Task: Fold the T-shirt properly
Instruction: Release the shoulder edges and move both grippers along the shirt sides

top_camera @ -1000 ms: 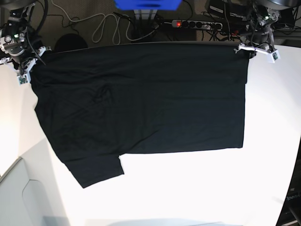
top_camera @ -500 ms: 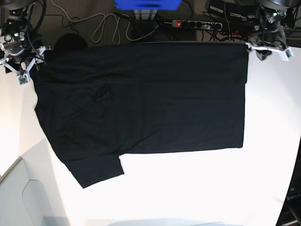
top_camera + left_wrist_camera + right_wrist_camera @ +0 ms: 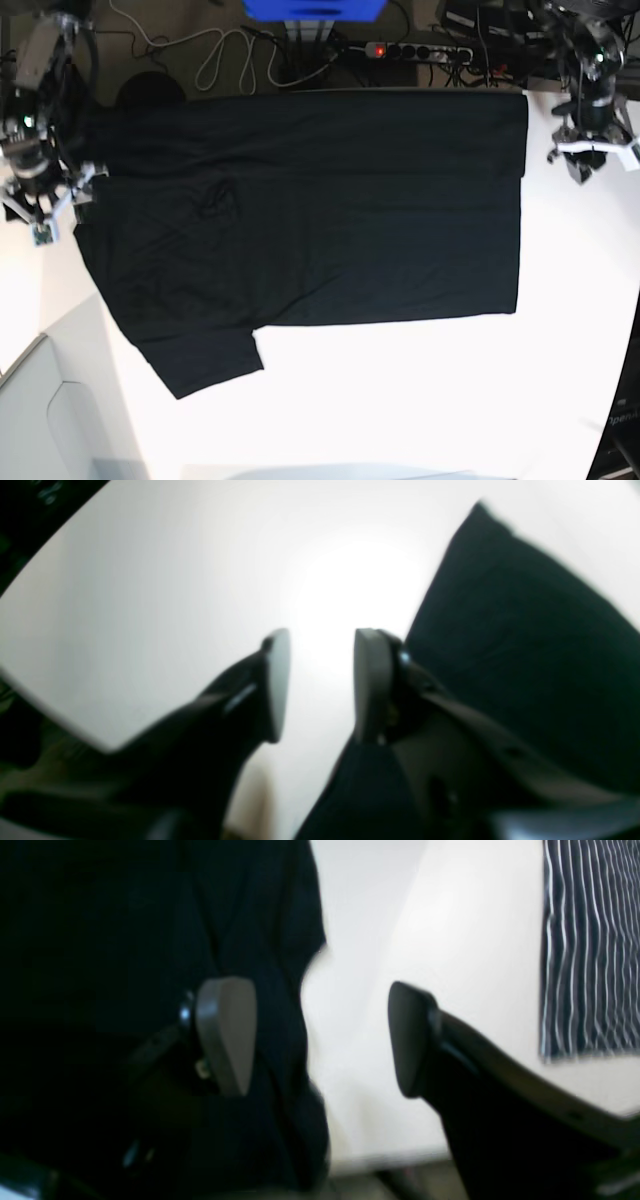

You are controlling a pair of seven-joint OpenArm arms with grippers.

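Observation:
The black T-shirt [image 3: 300,220] lies spread flat on the white table [image 3: 420,400], plain side up, with one sleeve [image 3: 200,360] pointing to the front left. My left gripper [image 3: 590,155] is open and empty over bare table, just right of the shirt's far right corner. In the left wrist view the left gripper [image 3: 320,680] has white table between its fingers and the shirt [image 3: 525,655] beside it. My right gripper [image 3: 45,205] is open at the shirt's left edge. In the right wrist view the right gripper [image 3: 320,1040] spans the shirt's edge [image 3: 125,940], gripping nothing.
A power strip [image 3: 420,50], cables [image 3: 230,55] and a blue box [image 3: 315,10] lie beyond the table's far edge. A grey panel [image 3: 30,410] sits at the front left. A dark cloth with white stripes [image 3: 590,940] shows in the right wrist view.
Both grippers have let go of the shirt's far corners. The left gripper moved right and toward the front, off the shirt. The right gripper moved toward the front along the shirt's left edge.

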